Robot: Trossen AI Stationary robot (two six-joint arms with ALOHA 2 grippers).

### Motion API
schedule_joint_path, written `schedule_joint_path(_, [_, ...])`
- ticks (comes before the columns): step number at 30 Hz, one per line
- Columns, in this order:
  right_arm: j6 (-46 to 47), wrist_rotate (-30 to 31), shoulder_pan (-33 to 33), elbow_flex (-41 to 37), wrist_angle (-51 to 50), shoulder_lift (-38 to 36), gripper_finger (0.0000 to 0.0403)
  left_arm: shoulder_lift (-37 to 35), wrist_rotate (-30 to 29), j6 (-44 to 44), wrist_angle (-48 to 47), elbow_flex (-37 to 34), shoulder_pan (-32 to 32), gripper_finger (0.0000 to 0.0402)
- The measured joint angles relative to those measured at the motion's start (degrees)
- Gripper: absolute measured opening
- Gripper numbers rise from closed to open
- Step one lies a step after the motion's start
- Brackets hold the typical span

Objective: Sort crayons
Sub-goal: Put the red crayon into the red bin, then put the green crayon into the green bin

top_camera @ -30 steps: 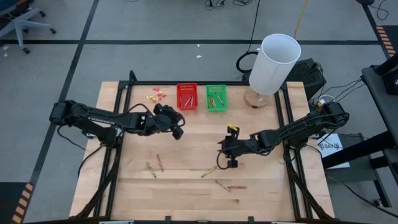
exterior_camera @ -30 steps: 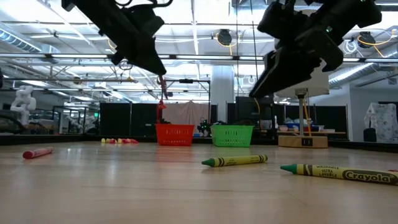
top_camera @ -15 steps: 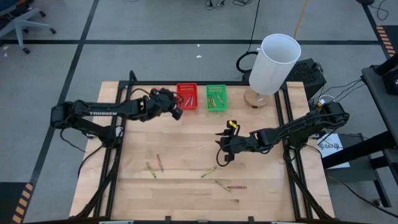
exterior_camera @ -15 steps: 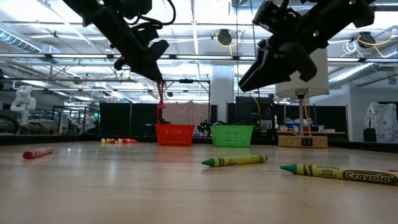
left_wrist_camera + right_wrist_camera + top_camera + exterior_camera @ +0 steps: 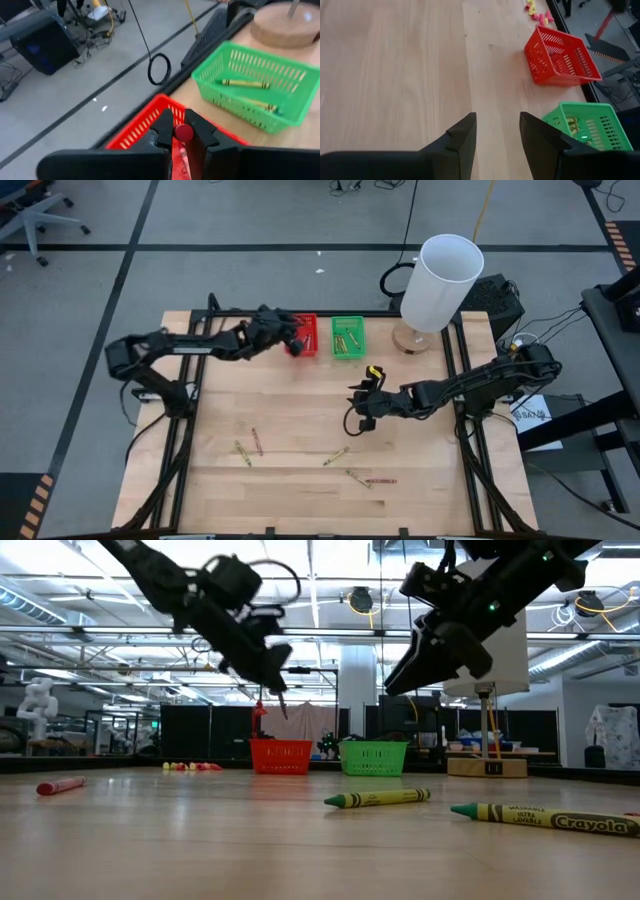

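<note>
Crayons are lying in three places: sorted ones in the red basket (image 5: 301, 335) and the green basket (image 5: 348, 337) at the table's far edge, loose ones (image 5: 255, 444) scattered on the near part of the wooden table (image 5: 300, 410), and a red crayon (image 5: 183, 133) gripped in the left gripper (image 5: 292, 342). The left gripper is hovering at the red basket, its fingers closed narrowly on that crayon, which is hanging tip-down in the low view. The step in hand is judged to be the drop of a red crayon into the matching basket. The right gripper (image 5: 362, 413) is waiting above mid-table, short of the green basket; its fingers are standing apart and appear to be holding nothing, and its tips are in plain view in the wrist view. The next move calls for the left fingers opening directly above the red basket's interior, then for either arm reaching toward the loose crayons.
</note>
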Motion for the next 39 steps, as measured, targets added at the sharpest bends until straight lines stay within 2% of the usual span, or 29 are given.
schedule_joint_path(9, [0.36,-0.17,0.00,0.00,-2.00,0.00,0.0137,10.15,-2.65,-0.36,7.37,0.00,0.29,0.0021])
schedule_joint_path(14, [1.53,-0.17,0.00,0.00,-3.07,0.00,0.0137,11.05,-2.75,-3.43,7.58,0.00,0.30,0.0021])
schedule_joint_path(23, [0.83,-0.19,0.00,0.00,-2.92,0.00,0.0137,11.07,-2.85,-2.83,7.25,0.00,0.50,0.0023])
schedule_joint_path(26, [0.38,-0.19,0.04,0.00,-3.00,0.00,0.0137,11.07,-2.85,-3.02,7.14,0.00,0.50,0.0042])
schedule_joint_path(34, [0.04,-0.41,0.07,0.00,-3.91,0.00,0.0137,11.07,-2.83,-3.07,6.86,0.00,0.30,0.0123])
schedule_joint_path(39, [2.28,-0.48,0.07,0.00,-7.25,0.00,0.0137,10.33,-2.60,-5.73,4.90,0.00,-0.92,0.0142])
